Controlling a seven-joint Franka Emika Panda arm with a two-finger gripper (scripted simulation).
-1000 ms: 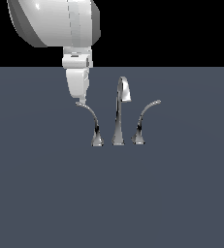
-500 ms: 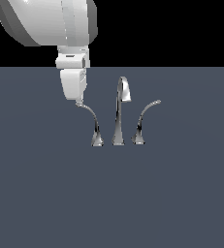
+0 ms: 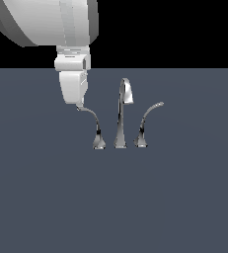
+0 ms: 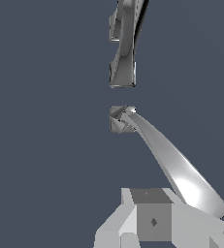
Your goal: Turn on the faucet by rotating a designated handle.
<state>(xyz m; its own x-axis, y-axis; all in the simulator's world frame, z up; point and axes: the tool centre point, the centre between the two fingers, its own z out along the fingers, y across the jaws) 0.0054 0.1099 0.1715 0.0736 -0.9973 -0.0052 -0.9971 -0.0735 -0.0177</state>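
Note:
The chrome faucet (image 3: pixel 121 118) stands mid-scene, with a tall centre spout and two curved levers. The handle (image 3: pixel 93 123) is the lever on the exterior view's left, and its tip arches left. My gripper (image 3: pixel 76 102) hangs straight down, its fingertips right at the handle's tip. Its fingers look closed together and hold nothing. In the wrist view the handle (image 4: pixel 171 164) runs from its base to a tip beside my fingers (image 4: pixel 152 220). The spout (image 4: pixel 125 46) lies beyond it.
The mirror-image lever (image 3: pixel 146 123) arches toward the exterior view's right, on the far side of the spout. The faucet set stands on a flat dark grey-blue surface (image 3: pixel 113 197). My bulky white arm link (image 3: pixel 46 22) fills the upper left.
My gripper has shifted a little to the exterior view's left and sunk slightly, staying at the handle's tip. The handle has not visibly turned.

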